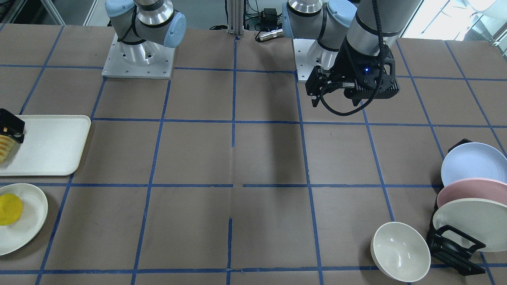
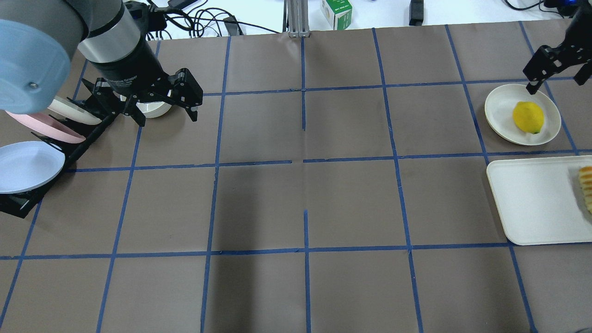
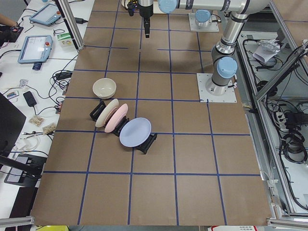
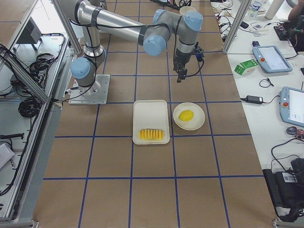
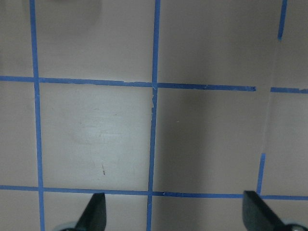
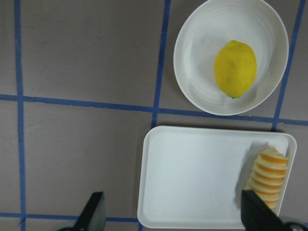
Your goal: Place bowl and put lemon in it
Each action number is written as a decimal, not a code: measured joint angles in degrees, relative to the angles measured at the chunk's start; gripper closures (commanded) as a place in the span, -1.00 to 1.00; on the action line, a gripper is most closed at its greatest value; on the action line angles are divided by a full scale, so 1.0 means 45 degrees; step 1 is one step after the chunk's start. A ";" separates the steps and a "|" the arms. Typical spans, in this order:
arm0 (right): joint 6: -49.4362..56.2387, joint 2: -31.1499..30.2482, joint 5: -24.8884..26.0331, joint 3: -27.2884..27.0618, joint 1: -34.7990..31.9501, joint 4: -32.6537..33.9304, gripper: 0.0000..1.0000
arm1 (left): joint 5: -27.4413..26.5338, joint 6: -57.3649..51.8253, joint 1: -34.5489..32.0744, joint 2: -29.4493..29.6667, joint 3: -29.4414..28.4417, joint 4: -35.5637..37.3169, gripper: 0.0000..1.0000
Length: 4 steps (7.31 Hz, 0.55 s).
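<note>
Both grippers gape wide, holding nothing. Facing view: my left gripper (image 1: 315,95) hangs high, well apart from the bowl (image 1: 400,251), which sits just beside the rack (image 1: 455,253). Its deep glossy wall could slip from my grip, or I could knock the plates (image 1: 471,162). Overhead: my right gripper (image 2: 555,83) hovers near the lemon (image 2: 528,117), a smooth oval that may roll on its shallow plate (image 2: 502,104). Right wrist: slices (image 6: 267,175) on a tray (image 6: 192,178).
</note>
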State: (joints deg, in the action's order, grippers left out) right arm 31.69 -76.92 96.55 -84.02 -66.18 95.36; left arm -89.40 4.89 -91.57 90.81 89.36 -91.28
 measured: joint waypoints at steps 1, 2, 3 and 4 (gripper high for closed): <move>0.0823 0.0529 -0.0032 -0.0001 0.0532 0.0870 -1.00 | 0.0002 0.0005 0.0002 -0.0012 -0.0007 0.0000 -1.00; 0.1447 0.1075 -0.0075 -0.0001 0.0955 0.1806 -1.00 | 0.0002 0.0007 0.0005 -0.0017 -0.0010 0.0006 -1.00; 0.1789 0.1614 -0.0099 0.0003 0.1188 0.2571 -1.00 | -0.0002 0.0007 0.0010 -0.0034 -0.0012 0.0005 -1.00; 0.1913 0.2124 -0.0115 0.0011 0.1280 0.2960 -1.00 | -0.0006 0.0008 0.0013 -0.0043 -0.0013 0.0002 -1.00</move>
State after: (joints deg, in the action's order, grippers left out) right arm 40.30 -67.37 96.03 -83.97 -60.42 108.68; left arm -89.42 4.92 -91.51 90.61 89.30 -91.27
